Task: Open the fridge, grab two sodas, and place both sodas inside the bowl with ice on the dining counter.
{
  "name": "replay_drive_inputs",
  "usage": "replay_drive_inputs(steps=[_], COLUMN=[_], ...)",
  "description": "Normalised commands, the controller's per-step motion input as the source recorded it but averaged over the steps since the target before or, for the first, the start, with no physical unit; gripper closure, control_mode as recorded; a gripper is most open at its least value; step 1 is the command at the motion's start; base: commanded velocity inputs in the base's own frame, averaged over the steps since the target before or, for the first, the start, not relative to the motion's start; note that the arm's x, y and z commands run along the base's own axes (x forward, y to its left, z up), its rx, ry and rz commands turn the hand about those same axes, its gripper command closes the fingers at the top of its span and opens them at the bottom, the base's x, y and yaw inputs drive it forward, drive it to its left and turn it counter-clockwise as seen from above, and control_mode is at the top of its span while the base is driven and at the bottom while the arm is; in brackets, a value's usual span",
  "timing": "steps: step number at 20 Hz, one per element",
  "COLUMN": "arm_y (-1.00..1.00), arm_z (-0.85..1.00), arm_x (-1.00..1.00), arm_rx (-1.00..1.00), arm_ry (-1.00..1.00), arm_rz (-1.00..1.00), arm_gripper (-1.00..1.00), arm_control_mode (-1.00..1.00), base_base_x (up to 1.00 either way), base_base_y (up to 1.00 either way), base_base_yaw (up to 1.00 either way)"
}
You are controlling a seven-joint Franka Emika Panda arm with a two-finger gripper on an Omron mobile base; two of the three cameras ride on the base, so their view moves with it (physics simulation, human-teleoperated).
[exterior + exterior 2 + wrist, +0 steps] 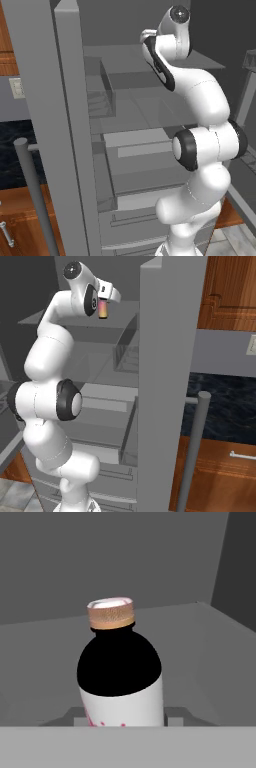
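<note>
The fridge [65, 125] stands open, its grey doors swung out to either side and its shelves [107, 373] bare. My arm reaches up to the top shelf. One soda [120, 677] stands upright there, with a black shoulder, a pale pink-speckled body and an orange cap. In the right base view the soda [103, 310] is pink shading to yellow, right under my hand. My gripper [123, 718] has a grey fingertip [76, 716] pressed against each side of the bottle's body, shut on it. The bowl with ice and the dining counter are out of view.
The fridge's inner walls and back close in around the bottle. A clear door bin [126, 353] hangs beside the shelves. Long door handles [35, 200] [192, 456] jut toward me. Wooden cabinets [225, 471] with a black top flank the fridge.
</note>
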Motion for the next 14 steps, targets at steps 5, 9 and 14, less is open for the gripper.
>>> replay_drive_inputs(steps=[5,9,14], arm_y=[0.00,-0.02,0.00], arm_z=[-0.02,-0.07,-0.10], arm_x=[-0.31,-0.62,-0.86], arm_rx=[0.00,0.00,0.01], arm_ry=[-0.05,-0.07,-0.04], arm_rz=[0.00,0.00,0.00], arm_gripper=[1.00,1.00,1.00], arm_control_mode=[-1.00,-1.00,-1.00], base_base_x=[0.00,0.00,0.00], base_base_y=[0.00,0.00,0.00], base_base_yaw=[0.00,0.00,0.00])
